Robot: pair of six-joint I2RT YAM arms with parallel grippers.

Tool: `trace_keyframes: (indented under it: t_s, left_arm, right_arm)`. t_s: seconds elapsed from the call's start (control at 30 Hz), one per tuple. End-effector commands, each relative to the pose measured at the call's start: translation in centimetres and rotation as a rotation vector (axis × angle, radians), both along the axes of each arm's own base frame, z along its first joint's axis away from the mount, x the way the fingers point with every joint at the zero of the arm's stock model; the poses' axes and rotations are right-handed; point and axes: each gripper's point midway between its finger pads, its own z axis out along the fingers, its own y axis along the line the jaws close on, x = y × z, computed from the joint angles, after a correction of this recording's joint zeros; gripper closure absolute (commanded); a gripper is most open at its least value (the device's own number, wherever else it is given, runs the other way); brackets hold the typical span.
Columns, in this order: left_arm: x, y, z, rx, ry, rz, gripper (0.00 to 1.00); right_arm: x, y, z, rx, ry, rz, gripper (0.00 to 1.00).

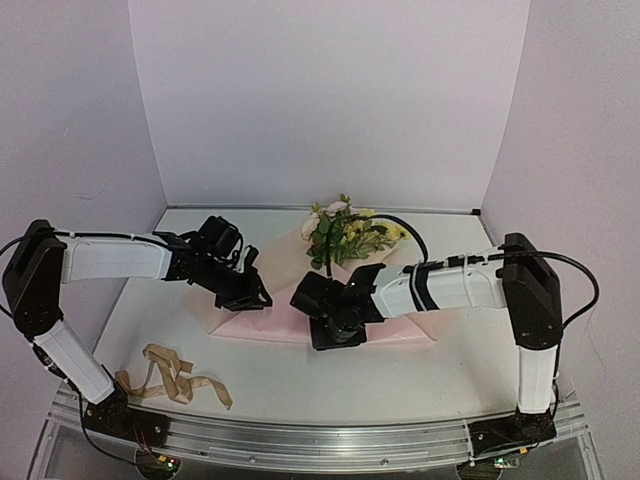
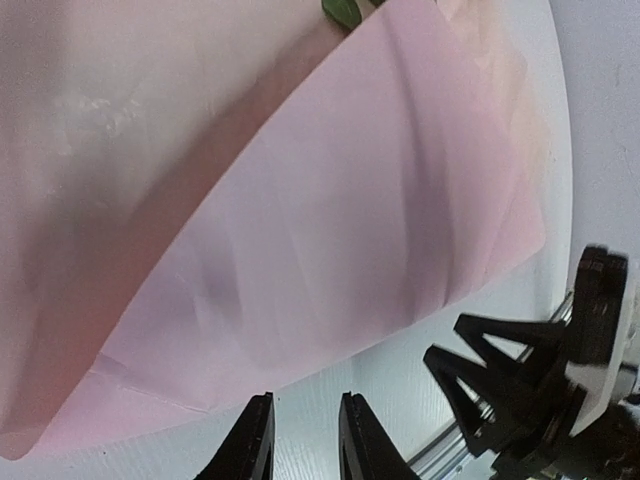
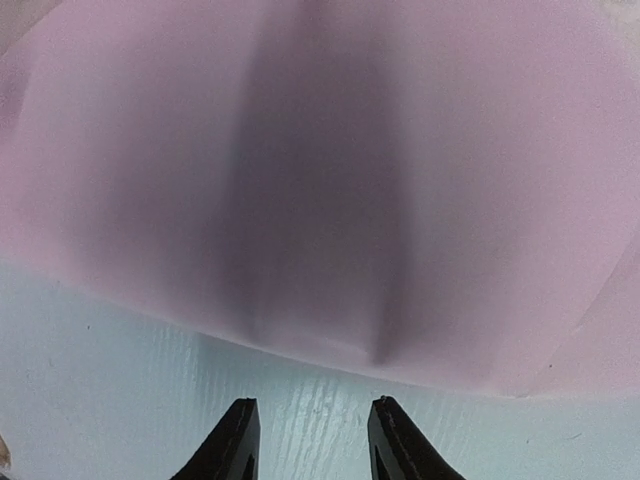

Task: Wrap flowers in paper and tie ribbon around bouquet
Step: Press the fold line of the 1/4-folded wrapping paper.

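From the top camera, the flowers (image 1: 345,232) lie at the far middle of the worktop (image 1: 330,385), blooms toward the back, their stems hidden behind the arms; the paper (image 1: 285,318) spreads beneath them, its pink showing between the two arms and beside the right one; the left gripper (image 1: 252,296) hangs low over the paper's left part, the right gripper (image 1: 335,335) over its near middle; from here I cannot tell how either pair of fingers stands; the ribbon (image 1: 170,375) lies loosely looped at the near left, well apart from the paper.

Left wrist camera: the fingers (image 2: 255,445) are parted by a narrow gap with only bare worktop between them, holding nothing; just ahead the paper (image 2: 340,230) lies creased in soft folds; a green leaf (image 2: 342,10) peeks past its top edge; the right arm (image 2: 540,400) stands near at the right.

Right wrist camera: the fingers (image 3: 232,445) stand somewhat wider apart, nothing between them; the paper (image 3: 320,180) fills the view ahead, a shadowed crease down its middle, its edge just beyond the tips.
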Motion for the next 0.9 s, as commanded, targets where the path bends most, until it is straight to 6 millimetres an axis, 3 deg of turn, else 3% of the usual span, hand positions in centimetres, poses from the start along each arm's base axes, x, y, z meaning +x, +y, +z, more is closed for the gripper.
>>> trace_keyframes:
  t_s: [0.0,0.2,0.37,0.6,0.87]
  left_arm:
    - [-2.2,-2.8,0.6,-0.072,0.005,-0.123,0.78]
    - [-3.2,-6.0,-0.7,-0.137,0.054,-0.186,0.79]
    - [-3.8,-7.2,-2.7,-0.156,0.099,-0.215,0.80]
    - [-3.0,-7.4,-4.6,-0.122,0.105,-0.194,0.82]
    - [-3.1,-6.2,-7.9,-0.032,0.149,-0.154,0.85]
  right_arm:
    - [1.5,-2.4,-0.4,-0.021,-0.017,-0.115,0.62]
    - [1.8,-3.3,-1.4,-0.035,-0.002,-0.156,0.62]
    - [2.1,-4.3,-2.1,-0.030,0.009,-0.199,0.62]
    - [2.2,-5.0,-2.4,-0.020,0.010,-0.225,0.63]
    - [2.5,-5.3,-1.1,-0.004,-0.021,-0.217,0.62]
